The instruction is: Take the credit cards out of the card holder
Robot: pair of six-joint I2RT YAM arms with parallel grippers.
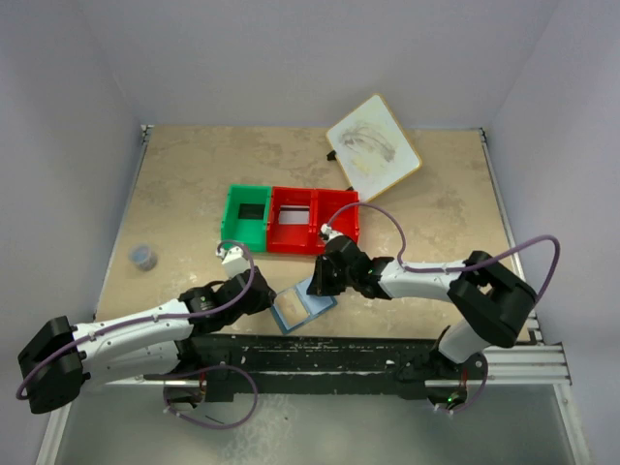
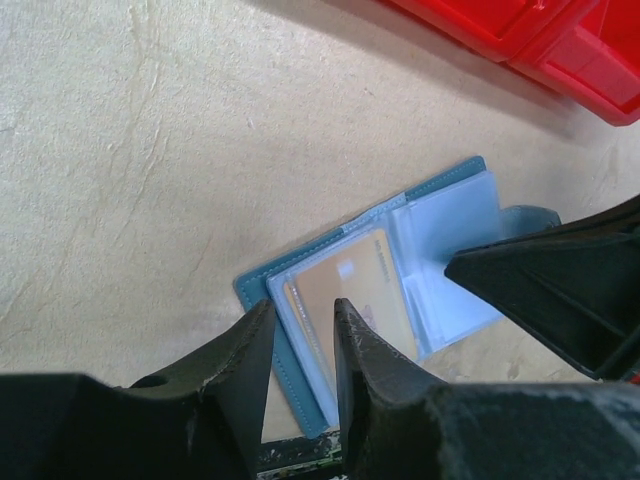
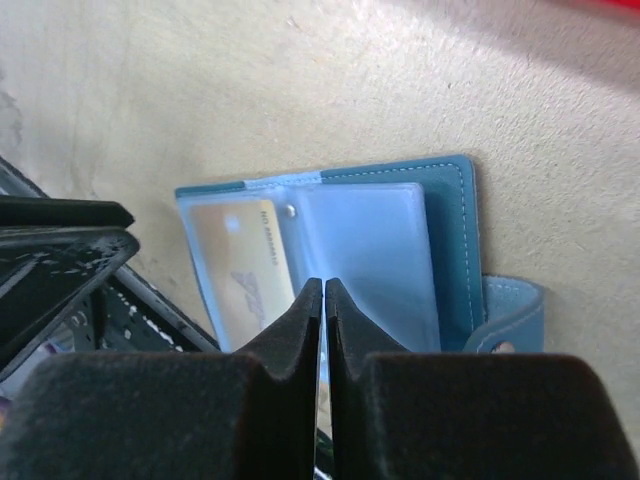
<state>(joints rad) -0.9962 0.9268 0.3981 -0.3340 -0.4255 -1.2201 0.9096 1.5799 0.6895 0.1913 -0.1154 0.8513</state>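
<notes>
Inside the open card holder (image 2: 445, 250) sits a tan-orange card (image 2: 350, 285).

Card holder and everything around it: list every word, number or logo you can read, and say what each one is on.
Tan-orange card in the card holder: a line of small print along one edge and a faint emblem, both too blurred to read.
White board: grey smudges only, no legible writing.
Red bins and green bin: no label visible.
Nothing in these views can be quoted.
</notes>
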